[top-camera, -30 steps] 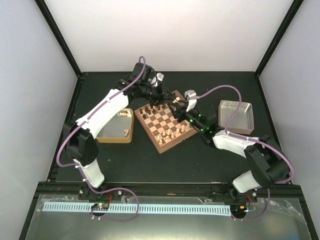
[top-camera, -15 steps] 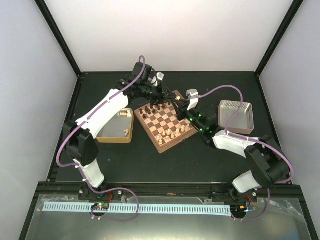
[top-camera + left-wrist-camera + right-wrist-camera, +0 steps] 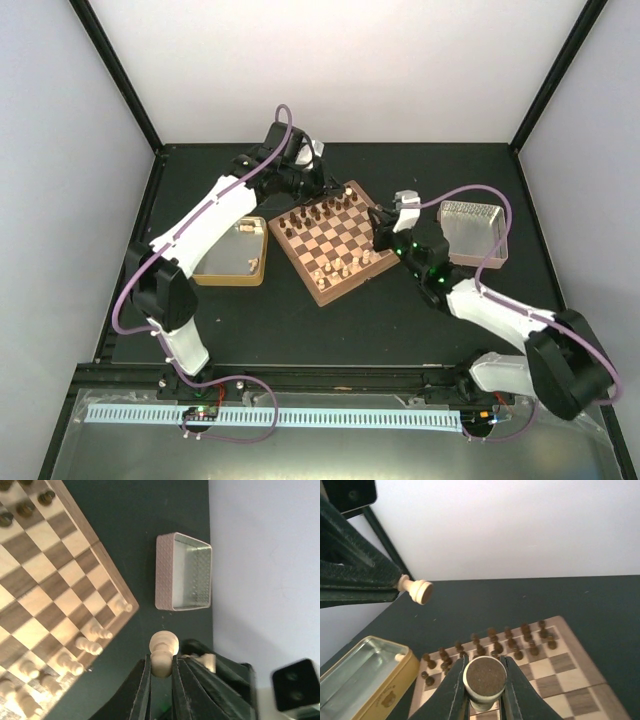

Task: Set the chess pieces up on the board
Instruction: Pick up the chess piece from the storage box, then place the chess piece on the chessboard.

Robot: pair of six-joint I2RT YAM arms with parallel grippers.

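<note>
The board (image 3: 322,296) lies slanted at the table's middle, with dark chess pieces (image 3: 322,212) along its far side and pale ones (image 3: 345,268) along its near side. Beyond the board's far corner, my left gripper (image 3: 318,180) hangs shut on a pale piece (image 3: 163,652) that sticks out past the fingertips. My right gripper (image 3: 380,218) hovers over the board's right corner. It is shut on another pale piece (image 3: 485,679) whose felt base faces the camera. In the right wrist view the left gripper's pale piece (image 3: 416,590) hangs at the upper left, against the bare dark table.
A tan tray (image 3: 232,252) left of the board holds a few pale pieces. Right of the board stands a silver metal tray (image 3: 475,232), also seen in the left wrist view (image 3: 184,572). Black frame posts and white walls enclose the table.
The right gripper has shut on a pale piece and drawn back right from the far corner, away from the left gripper. The left gripper has pulled back slightly, still holding its piece.
</note>
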